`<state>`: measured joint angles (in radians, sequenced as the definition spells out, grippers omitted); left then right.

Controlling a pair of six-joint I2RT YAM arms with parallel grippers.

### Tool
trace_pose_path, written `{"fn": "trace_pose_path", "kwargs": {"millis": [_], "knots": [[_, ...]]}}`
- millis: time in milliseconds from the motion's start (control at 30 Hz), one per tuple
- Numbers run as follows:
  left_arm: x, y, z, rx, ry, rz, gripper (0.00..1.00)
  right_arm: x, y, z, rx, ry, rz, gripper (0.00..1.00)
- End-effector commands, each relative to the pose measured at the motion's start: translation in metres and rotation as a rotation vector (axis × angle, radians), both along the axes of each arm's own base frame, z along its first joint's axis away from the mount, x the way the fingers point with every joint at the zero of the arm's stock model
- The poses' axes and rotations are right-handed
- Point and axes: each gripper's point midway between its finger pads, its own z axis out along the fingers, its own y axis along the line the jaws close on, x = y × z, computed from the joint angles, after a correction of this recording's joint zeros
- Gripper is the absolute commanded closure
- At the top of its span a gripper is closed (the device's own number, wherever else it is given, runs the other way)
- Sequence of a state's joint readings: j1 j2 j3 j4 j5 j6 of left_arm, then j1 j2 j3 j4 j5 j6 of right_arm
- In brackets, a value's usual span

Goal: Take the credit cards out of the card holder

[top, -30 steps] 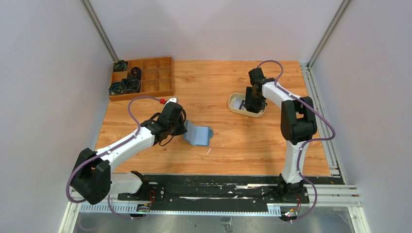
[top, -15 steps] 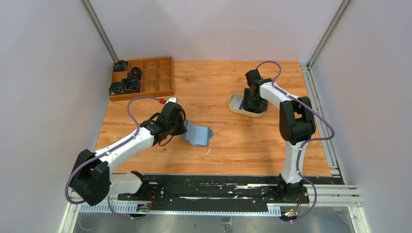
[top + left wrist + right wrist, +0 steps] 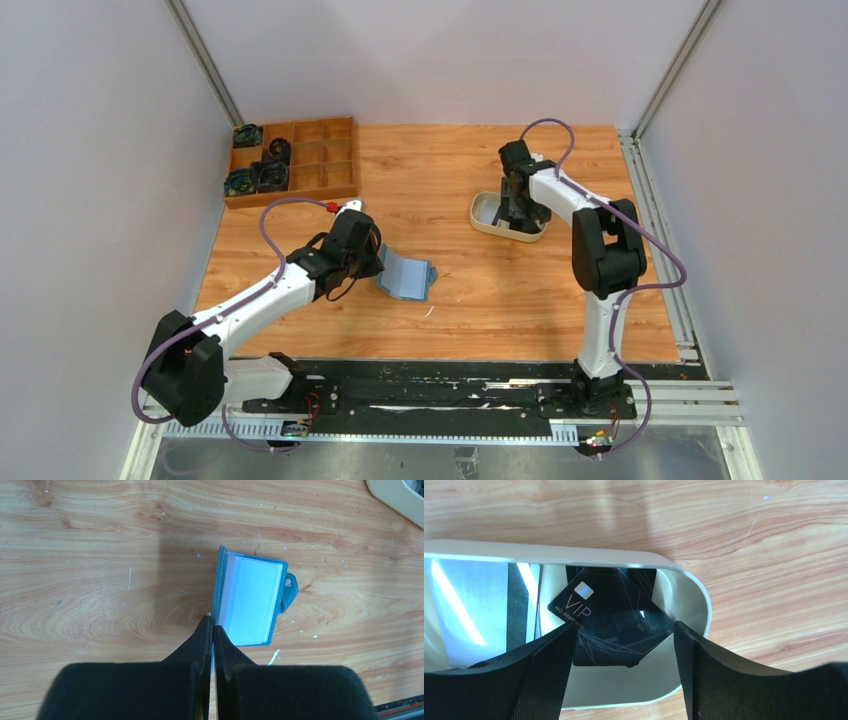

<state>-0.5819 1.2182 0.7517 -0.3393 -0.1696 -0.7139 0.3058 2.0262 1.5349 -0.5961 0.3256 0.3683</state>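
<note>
The teal card holder (image 3: pixel 407 279) (image 3: pixel 250 602) lies open on the wooden table, its pale lining facing up. My left gripper (image 3: pixel 376 262) (image 3: pixel 213 623) is shut at the holder's left edge, apparently pinching that cover edge-on. My right gripper (image 3: pixel 515 208) (image 3: pixel 624 630) hangs open over the cream oval tray (image 3: pixel 484 216) (image 3: pixel 696 597). A black VIP credit card (image 3: pixel 610 622) lies loose in the tray below the spread fingers, which do not touch it. A silvery credit card (image 3: pixel 469 607) lies in the tray to its left.
A wooden compartment box (image 3: pixel 315 160) holding several dark round parts stands at the back left. Grey walls close in the table on both sides and behind. The arm bases sit on a black rail along the near edge.
My right gripper has opened wider over the tray and its arm has shifted slightly back and left. The left arm and the card holder have not moved.
</note>
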Motion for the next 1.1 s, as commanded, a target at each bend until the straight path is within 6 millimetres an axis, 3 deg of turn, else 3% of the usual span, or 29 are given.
{"fn": "trace_pose_path", "kwargs": {"millis": [0, 200, 400, 667, 867, 1067], "knots": [[0.001, 0.005, 0.005, 0.012, -0.025, 0.013, 1.00, 0.013, 0.002, 0.003, -0.029, -0.033, -0.032, 0.26], [0.001, 0.006, 0.005, 0.016, -0.027, 0.015, 1.00, 0.023, 0.004, 0.003, -0.024, -0.054, -0.047, 0.25], [0.000, 0.009, 0.008, 0.025, -0.035, 0.018, 1.00, 0.028, 0.018, 0.009, 0.056, -0.086, -0.005, 0.26], [0.000, 0.008, 0.007, 0.022, -0.034, 0.017, 1.00, 0.011, 0.028, 0.001, 0.092, -0.019, 0.101, 0.26], [0.000, 0.008, 0.007, 0.022, -0.034, 0.016, 1.00, -0.003, 0.015, -0.011, 0.023, 0.047, 0.097, 0.26], [0.000, 0.008, 0.008, 0.023, -0.034, 0.017, 1.00, -0.005, 0.004, -0.013, -0.037, 0.077, 0.068, 0.26]]}}
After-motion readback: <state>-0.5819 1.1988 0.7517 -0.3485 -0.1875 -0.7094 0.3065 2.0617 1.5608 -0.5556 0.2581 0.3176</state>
